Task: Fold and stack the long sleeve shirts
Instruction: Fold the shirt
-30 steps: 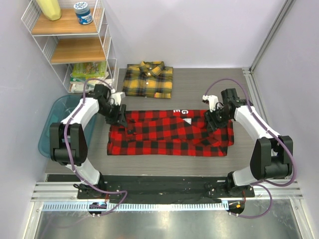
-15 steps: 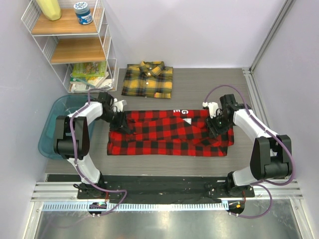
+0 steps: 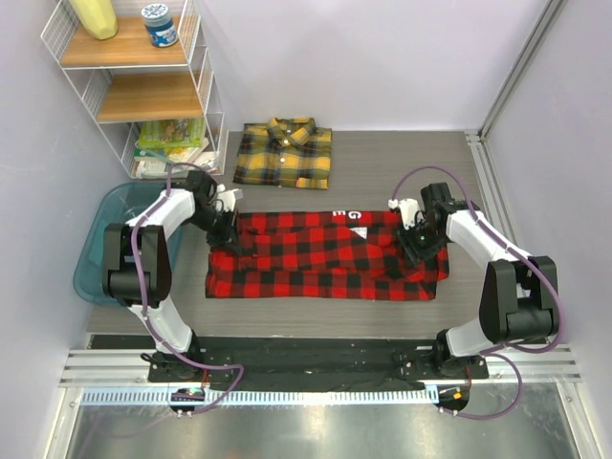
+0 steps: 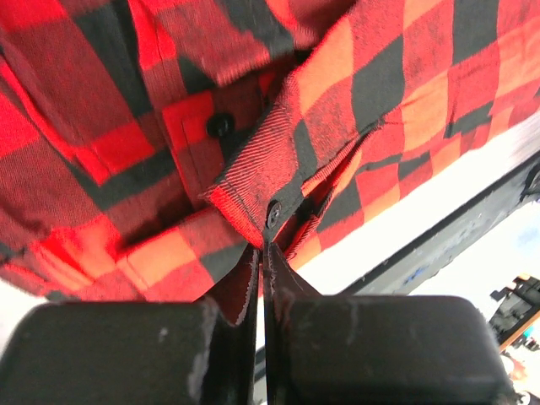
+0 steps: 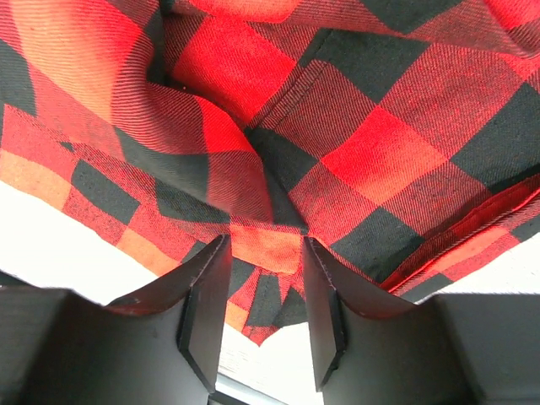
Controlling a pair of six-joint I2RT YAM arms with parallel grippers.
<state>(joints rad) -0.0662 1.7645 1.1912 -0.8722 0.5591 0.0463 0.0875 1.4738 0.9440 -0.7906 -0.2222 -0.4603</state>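
Long sleeve shirts, two items, one of them folded.

Top view. Yellow-and-black shirt (image 3: 285,153): folded into a neat rectangle, collar up, at the far middle of the table (image 3: 402,153). Red-and-black shirt (image 3: 325,258): lies mid-table, just in front of the yellow one, as a wide left-to-right band with rumpled layers; white lettering (image 3: 348,216) shows at its far edge. Left gripper (image 3: 228,232): down at the band's far left corner. Right gripper (image 3: 418,247): down on the band's right end. Wire shelf (image 3: 134,76) stands far left, with a teal tub (image 3: 100,244) near it.

Left wrist view. Fingers (image 4: 232,295) are pressed together, and their tips appear to nip the hem of a buttoned cuff (image 4: 278,194); bare table shows beyond.

Right wrist view. Fingers (image 5: 207,295) stand spread, with red check cloth lying between and beyond them; nothing is pinched.

Progress, as judged: about half done. The yellow shirt looks finished. The red one is only partly folded; it needs its ends brought in to a matching rectangle, then stacking with the yellow.
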